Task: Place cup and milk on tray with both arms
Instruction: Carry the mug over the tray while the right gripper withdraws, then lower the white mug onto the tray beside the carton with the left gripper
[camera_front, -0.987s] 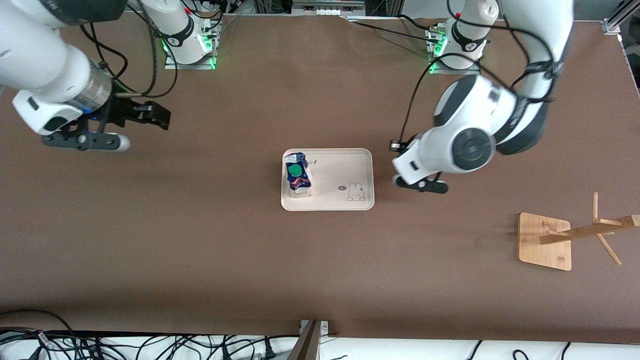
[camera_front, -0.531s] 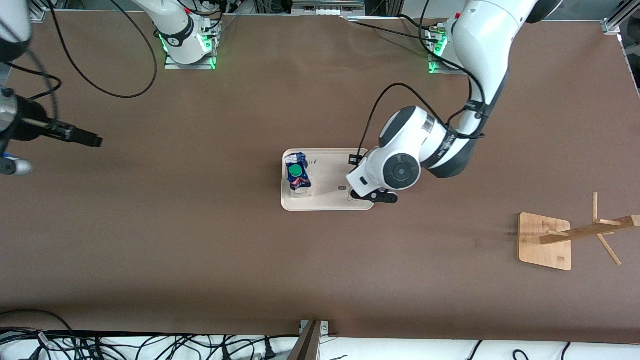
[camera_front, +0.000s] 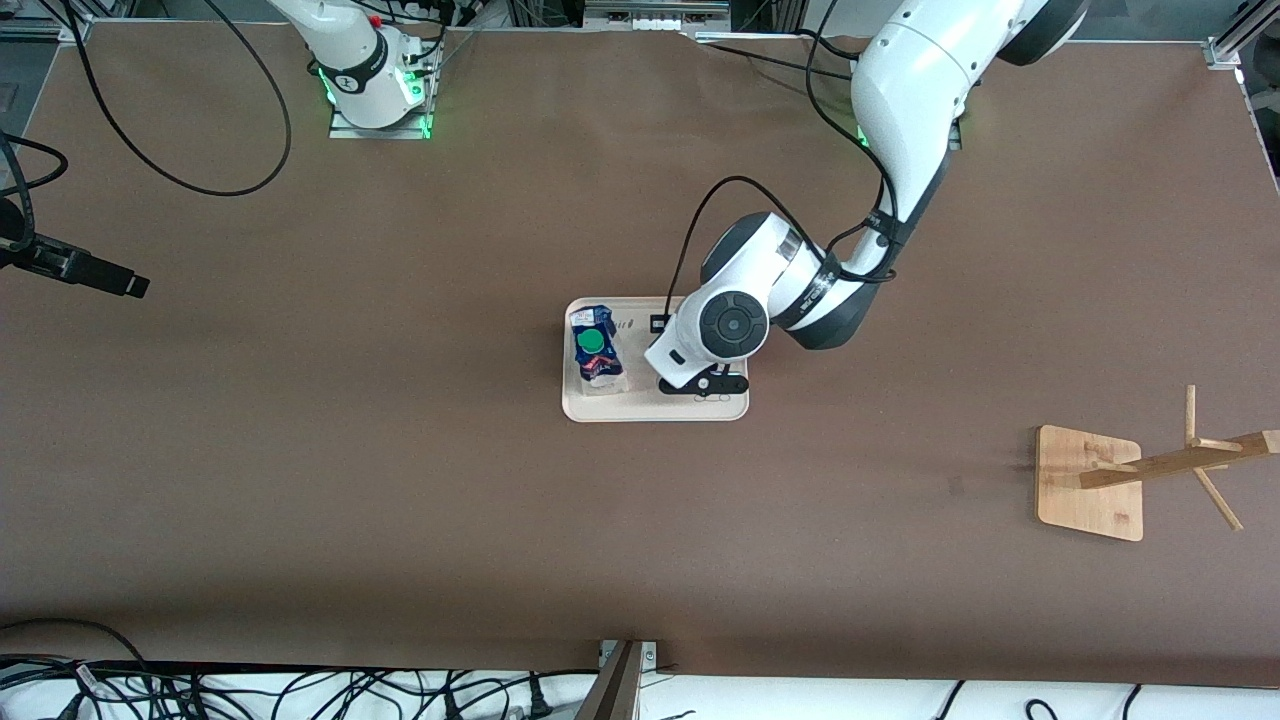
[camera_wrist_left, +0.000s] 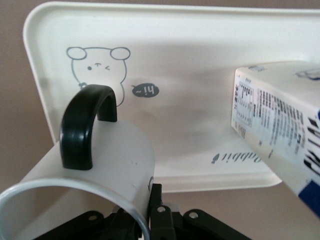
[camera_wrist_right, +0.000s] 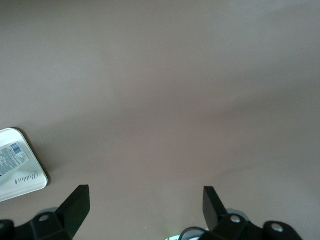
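Front view shows a wide brown desk (camera_front: 400, 500) with a matte, faintly mottled top. The two arm bases are bolted along its upper edge, each lit by small green lights, and black cables trail across the surface near the right arm's base. More cables lie tangled on a white strip just off the desk's nearest edge. A wooden rack (camera_front: 1090, 483) with angled pegs stands toward the left arm's end, nearer the camera than the tray.

The tray (camera_front: 655, 408), cream with rounded corners, lies at the middle of the desk. The milk (camera_front: 595, 346) stands upright on it, at the end toward the right arm, green cap up.

The left arm reaches down from its base and bends over the tray's other end, its wrist covering the rabbit drawing. In the left wrist view the left gripper (camera_wrist_left: 150, 220) has its jaws clenched on the wall of the cup (camera_wrist_left: 105, 155), which sits tipped toward the lens, black handle up, with the tray's rabbit drawing and "Rabbit" lettering just past it and the carton's printed side close by. Whether the cup touches the tray cannot be told.

The right gripper (camera_wrist_right: 145, 200) waits over bare desk toward the right arm's end, well apart from the tray. Its jaws stand released with nothing between them; only a corner of the tray shows in its wrist view.
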